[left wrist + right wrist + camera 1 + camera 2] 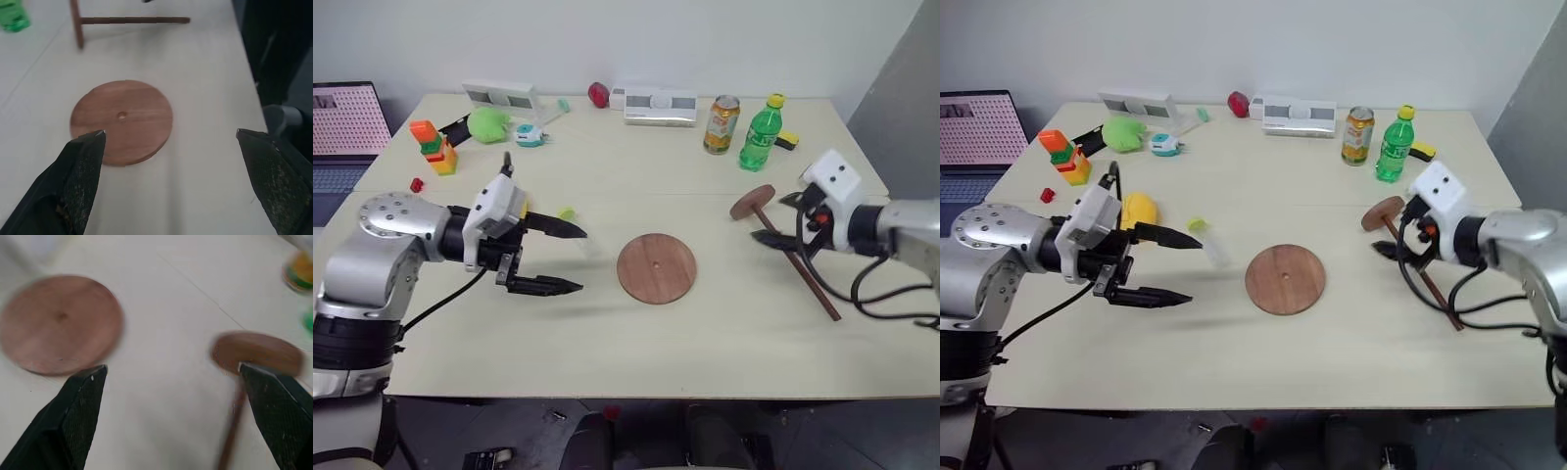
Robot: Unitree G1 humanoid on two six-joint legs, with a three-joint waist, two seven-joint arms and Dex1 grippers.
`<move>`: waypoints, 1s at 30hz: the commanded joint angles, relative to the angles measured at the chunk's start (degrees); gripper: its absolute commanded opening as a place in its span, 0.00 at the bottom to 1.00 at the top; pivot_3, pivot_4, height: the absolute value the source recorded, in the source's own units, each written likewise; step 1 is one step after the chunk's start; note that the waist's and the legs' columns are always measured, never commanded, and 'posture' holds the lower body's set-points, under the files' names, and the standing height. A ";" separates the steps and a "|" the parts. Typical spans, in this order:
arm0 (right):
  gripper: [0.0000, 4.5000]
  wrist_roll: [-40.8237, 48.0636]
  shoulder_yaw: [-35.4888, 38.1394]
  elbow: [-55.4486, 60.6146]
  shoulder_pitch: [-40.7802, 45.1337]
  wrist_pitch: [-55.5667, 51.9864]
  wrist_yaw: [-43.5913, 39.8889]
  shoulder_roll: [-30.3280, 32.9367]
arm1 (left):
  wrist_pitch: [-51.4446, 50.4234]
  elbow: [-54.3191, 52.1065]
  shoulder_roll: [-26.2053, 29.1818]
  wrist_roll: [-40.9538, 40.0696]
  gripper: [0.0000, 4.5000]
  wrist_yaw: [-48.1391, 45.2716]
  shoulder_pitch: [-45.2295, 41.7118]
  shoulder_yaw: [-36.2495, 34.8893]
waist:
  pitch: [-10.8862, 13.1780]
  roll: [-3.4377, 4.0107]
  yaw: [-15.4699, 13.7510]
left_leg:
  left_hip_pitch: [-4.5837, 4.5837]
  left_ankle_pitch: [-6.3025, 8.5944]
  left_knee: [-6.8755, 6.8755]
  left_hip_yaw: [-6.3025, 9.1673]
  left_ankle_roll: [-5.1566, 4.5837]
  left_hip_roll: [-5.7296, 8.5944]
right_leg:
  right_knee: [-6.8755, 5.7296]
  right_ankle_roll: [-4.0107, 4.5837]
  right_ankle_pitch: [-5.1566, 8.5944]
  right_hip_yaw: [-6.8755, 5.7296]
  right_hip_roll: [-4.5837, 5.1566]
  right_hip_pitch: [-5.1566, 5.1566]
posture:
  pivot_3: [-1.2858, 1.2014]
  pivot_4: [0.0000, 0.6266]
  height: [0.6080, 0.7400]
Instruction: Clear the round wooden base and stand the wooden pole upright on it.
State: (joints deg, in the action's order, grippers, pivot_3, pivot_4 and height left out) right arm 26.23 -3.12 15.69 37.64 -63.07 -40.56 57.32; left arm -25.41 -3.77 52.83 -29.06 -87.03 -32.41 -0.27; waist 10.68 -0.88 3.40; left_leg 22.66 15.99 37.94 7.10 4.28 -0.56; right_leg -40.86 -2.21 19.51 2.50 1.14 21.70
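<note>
We read the clearing as done: the round wooden base lies flat and bare on the table, its small centre hole showing. The step in hand, in our judgement, is fetching the wooden pole, which lies on its side with its disc end tipped up.

Our right gripper hangs just over the pole, near the disc end; its fingers stand wide apart and hold nothing. In the right wrist view the pole's disc sits just beyond one fingertip, not between the two.

Our left gripper is beside the base, pointing toward it, fingers spread wide and empty. The base lies just ahead of them.

Next, we think the right fingers need to straddle the thin rod and close firmly, since it could roll or slip.
</note>
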 commanded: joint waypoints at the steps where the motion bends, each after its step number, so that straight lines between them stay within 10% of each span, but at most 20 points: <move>1: 1.00 -2.99 -4.70 -6.24 2.98 -5.70 1.24 -0.60 | 3.02 1.19 -1.46 1.48 0.99 -0.30 -1.76 1.66 | 0.00 0.00 0.02 | 0.03 0.00 -0.01 0.00 0.00 0.00 | 0.01 0.00 0.00 0.00 0.00 0.02 | 0.52 0.24 1.00; 8: 1.00 -10.21 -12.72 -22.40 7.19 -9.48 4.72 -6.31 | 4.82 0.95 -3.79 2.76 0.99 0.34 -0.46 3.98 | 0.00 0.00 0.30 | 0.25 0.00 0.02 -0.13 0.00 0.02 | -0.08 0.00 0.00 0.14 0.05 0.33 | 0.52 0.24 1.00; 27: 0.05 -9.31 -12.49 -20.00 6.62 -13.78 -0.31 -7.77 | 6.67 0.66 -5.33 4.24 1.00 1.61 1.62 6.13 | -0.01 0.00 0.36 | 0.24 0.00 0.05 -0.07 0.00 0.02 | -0.11 0.00 0.00 0.09 0.03 0.32 | 0.52 0.24 1.00; 30: 0.05 -8.46 -7.25 -18.35 5.81 -13.42 2.18 -10.76 | 6.62 0.89 -5.45 4.32 1.00 1.67 1.36 6.26 | -0.01 0.00 0.35 | 0.24 0.00 0.04 -0.07 0.00 0.01 | -0.11 0.00 0.00 0.09 0.03 0.31 | 0.52 0.24 1.00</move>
State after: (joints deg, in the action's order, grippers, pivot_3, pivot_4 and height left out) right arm 16.89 -14.55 -4.66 43.74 -76.70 -39.85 48.20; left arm -19.46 -1.72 47.37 -24.80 -85.58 -30.68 6.44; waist 10.67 -0.88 3.75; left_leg 22.91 15.99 37.99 7.03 4.28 -0.55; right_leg -40.97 -2.21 19.51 2.58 1.17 22.02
